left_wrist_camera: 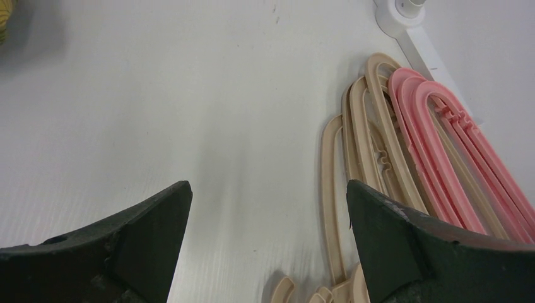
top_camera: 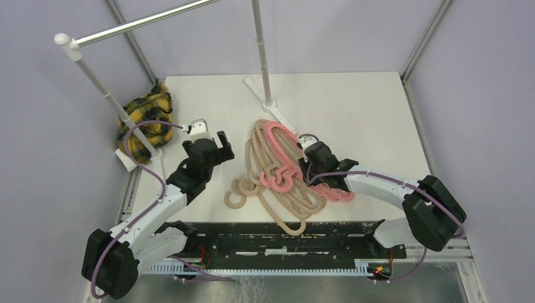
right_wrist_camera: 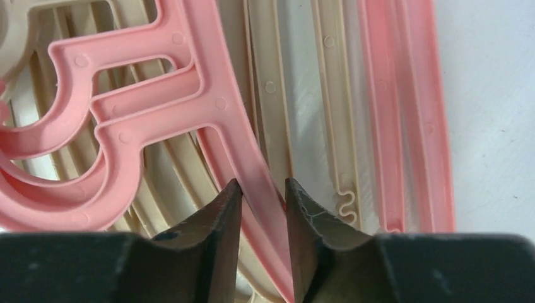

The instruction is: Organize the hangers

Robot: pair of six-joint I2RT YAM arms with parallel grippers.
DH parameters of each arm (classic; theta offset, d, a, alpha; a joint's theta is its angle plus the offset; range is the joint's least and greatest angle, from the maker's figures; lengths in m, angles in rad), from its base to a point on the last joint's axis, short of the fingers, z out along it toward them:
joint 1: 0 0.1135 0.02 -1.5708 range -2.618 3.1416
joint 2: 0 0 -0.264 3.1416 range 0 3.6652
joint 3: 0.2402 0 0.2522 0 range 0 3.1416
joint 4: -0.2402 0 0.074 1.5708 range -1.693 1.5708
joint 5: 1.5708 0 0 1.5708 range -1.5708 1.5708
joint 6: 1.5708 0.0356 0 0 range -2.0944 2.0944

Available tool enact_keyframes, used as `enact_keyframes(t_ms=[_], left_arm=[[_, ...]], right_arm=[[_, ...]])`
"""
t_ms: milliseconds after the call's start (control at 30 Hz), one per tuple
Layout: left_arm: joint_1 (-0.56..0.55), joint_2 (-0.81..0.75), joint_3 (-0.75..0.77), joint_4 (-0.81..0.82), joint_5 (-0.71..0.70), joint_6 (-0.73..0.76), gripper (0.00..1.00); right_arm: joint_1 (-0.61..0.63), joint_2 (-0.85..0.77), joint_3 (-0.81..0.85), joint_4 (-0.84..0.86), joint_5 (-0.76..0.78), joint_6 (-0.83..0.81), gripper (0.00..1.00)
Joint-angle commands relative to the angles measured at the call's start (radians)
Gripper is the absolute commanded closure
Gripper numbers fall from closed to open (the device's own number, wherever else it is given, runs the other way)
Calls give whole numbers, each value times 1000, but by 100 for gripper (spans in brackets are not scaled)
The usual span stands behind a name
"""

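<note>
Pink and beige hangers (top_camera: 285,201) are piled at the centre of the desk (top_camera: 378,113). One pink hanger (right_wrist_camera: 208,107), cut off by the frame edges, is pinched by the right gripper (right_wrist_camera: 264,189). The left gripper (left_wrist_camera: 268,189) is spread wide, left of the pile.

We see the pink hangers (right_wrist_camera: 158,107) as matt moulded plastic with small round marks, and the beige hangers (right_wrist_camera: 271,95) as the same. The white table (left_wrist_camera: 189,95) is smooth and faintly speckled, the plaid cloth (top_camera: 154,104) soft and woven, the rack's crossbar (top_camera: 145,22) shiny metal.
</note>
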Motion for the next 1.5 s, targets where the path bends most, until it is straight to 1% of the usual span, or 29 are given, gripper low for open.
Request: enact_keyframes(t_ms=[0,100,167,267,333,533,667,767,833,900,1000,1100,1233,1367,1467], left_arm=[[-3,-31,8,9,-14,-38,1],[0,-40,10,3,-17,-38,1],[0,-45,13,-2,-17,-40,1],[0,-52,15,-20,-23,-42,1],[0,-57,18,-36,-34,-47,1],[-1,-63,7,-46,-50,-57,1],[-1,-57,9,-45,-41,-64,1],[-1,-60,9,-49,-37,-69,1],[-1,-60,7,-50,-45,-72,1],[-1,-54,7,-52,-55,-72,0],[-2,-45,13,-65,-62,-80,0],[-1,-45,15,-72,-60,-81,0],[-1,-61,15,-69,-62,-89,0],[-1,-67,17,-64,-62,-92,0],[-1,-65,18,-64,-57,-98,0]], right_arm=[[-2,-28,11,10,-27,1,69],[-2,-71,46,-42,-36,-11,86],[-2,-103,80,-89,-52,-12,93],[-1,-169,128,-159,-87,-9,97],[-2,-217,158,-202,-104,-5,99],[-1,-312,276,-318,-154,10,99],[-1,-303,327,-342,-231,21,99],[-2,-280,378,-308,-330,67,99],[-4,-260,445,-255,-407,115,99],[-3,-222,546,-214,-489,174,99],[-3,-128,720,-214,-621,239,99],[-4,-26,832,-184,-736,316,99],[-9,101,986,-113,-773,372,99],[-31,245,1158,58,-804,483,99],[-51,369,1290,172,-788,579,99]])
